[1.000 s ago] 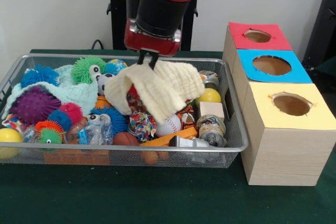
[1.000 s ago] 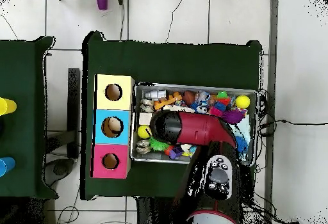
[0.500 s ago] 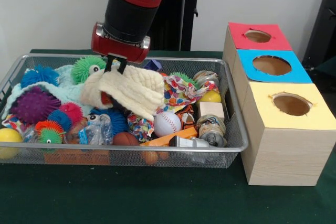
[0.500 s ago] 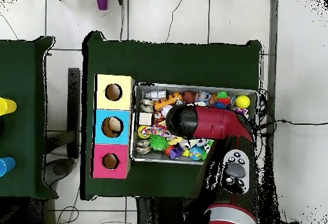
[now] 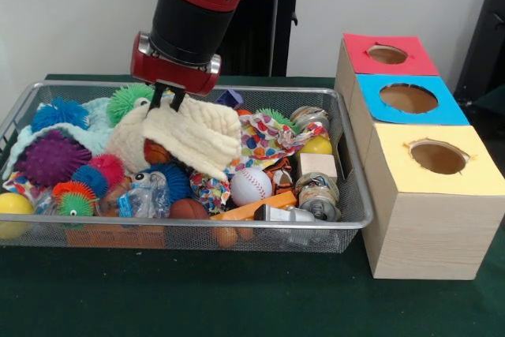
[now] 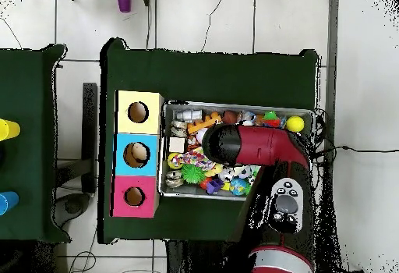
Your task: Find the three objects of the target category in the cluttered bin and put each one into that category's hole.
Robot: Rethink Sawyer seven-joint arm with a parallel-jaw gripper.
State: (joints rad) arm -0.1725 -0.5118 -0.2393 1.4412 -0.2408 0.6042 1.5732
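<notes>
The tool (image 5: 166, 99) pinches a cream waffle-knit cloth (image 5: 193, 136) over the wire-mesh bin (image 5: 197, 234).

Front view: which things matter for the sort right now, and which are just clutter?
In play:
- gripper, shut on the cream knitted cloth
- wire mesh bin
- wooden box with red, blue and yellow holed tops

Lying about (target category can't be told):
- white baseball
- purple spiky ball
- yellow ball
- polka-dot cloth
</notes>
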